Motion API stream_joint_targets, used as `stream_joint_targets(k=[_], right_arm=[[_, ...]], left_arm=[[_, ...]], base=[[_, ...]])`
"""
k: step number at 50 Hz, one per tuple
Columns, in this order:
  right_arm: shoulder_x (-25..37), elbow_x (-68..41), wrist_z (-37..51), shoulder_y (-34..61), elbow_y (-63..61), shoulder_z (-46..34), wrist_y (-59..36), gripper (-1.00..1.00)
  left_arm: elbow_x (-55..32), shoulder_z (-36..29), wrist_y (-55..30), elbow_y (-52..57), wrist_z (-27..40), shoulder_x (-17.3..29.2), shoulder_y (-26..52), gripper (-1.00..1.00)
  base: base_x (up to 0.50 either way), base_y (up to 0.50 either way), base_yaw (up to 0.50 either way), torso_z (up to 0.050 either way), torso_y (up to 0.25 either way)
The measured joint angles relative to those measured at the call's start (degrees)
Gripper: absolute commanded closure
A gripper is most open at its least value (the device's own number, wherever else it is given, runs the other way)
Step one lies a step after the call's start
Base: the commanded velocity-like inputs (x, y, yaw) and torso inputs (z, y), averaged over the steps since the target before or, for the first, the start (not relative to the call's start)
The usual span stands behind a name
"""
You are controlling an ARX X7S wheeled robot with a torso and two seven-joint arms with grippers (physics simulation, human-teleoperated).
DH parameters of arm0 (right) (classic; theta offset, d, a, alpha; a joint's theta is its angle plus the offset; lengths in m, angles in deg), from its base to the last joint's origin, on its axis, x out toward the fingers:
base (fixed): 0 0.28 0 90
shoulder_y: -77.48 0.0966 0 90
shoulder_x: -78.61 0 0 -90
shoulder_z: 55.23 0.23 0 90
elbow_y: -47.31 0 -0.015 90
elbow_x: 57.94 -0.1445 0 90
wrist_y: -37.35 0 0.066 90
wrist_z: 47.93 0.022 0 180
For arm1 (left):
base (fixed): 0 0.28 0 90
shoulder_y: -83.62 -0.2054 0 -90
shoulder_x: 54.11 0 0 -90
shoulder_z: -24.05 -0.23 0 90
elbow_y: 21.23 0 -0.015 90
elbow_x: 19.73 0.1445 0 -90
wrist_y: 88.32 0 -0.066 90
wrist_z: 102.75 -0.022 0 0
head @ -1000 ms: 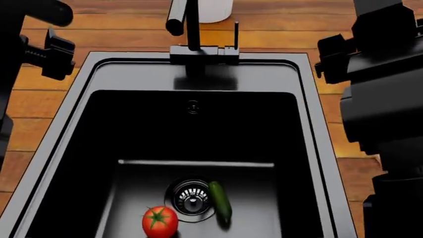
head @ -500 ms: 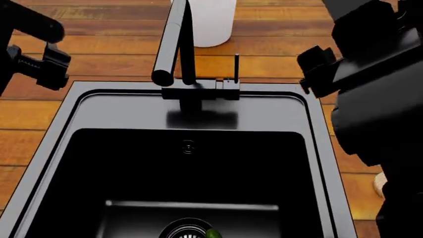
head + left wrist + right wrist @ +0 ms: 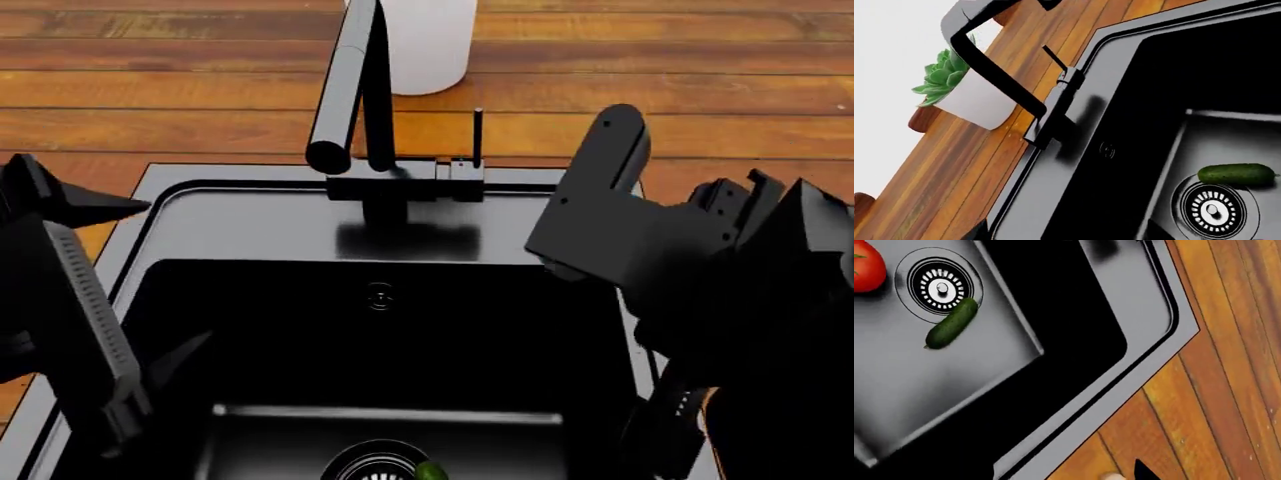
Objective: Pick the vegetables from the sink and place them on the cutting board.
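In right wrist view only (sink floor): tomato (image 3: 867, 271)

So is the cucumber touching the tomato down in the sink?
Apart. The right wrist view shows the cucumber beside the drain strainer, with the tomato on the strainer's far side and bare basin between them.

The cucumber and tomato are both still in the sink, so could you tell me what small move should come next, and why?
Probably lower the right gripper toward the cucumber. It lies on the sink floor, overlapping the drain strainer, with the tomato beyond; neither is grasped, and no fingers show near either vegetable.
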Motion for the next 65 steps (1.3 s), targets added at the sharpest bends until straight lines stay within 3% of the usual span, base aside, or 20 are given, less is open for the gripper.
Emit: stream_joint_targets(k=[12,25,39,65], right_arm=[[1.73,-5.25,-0.93,2.39,-4.60,-3.79,-1.78,-1.00],[-1.02,-6.35,-0.10,5.75,-0.99,-1.86,2.13,-1.00],[-2.82,-6.68,0.49,7.79,1.35,0.29,4.02,-1.00],[-8.86,-6.28,0.53,8.27,8.53,-0.47,7.23,-1.00]], left_arm=[[-1.30,-4.11,5.58,2.79,-6.30,5.68,-4.52,-1.00],[-0.21,-7.25,8.98,1.64,-8.68,6.99,-4.56,-1.00],[0.84,-8.97,10.71,-0.94,-9.61,5.58,-1.67,-1.00],[5.96,-20.39,14.19,-12.71,-15.34,-2.67,8.66,-1.00]], base=[[0.00,0.00,0.00,-0.001,-0.183],[0.00,0.00,0.00,-0.002,-0.250],[0.00,0.00,0.00,-0.002,-0.250],[0.00,0.00,0.00,0.000,0.000]])
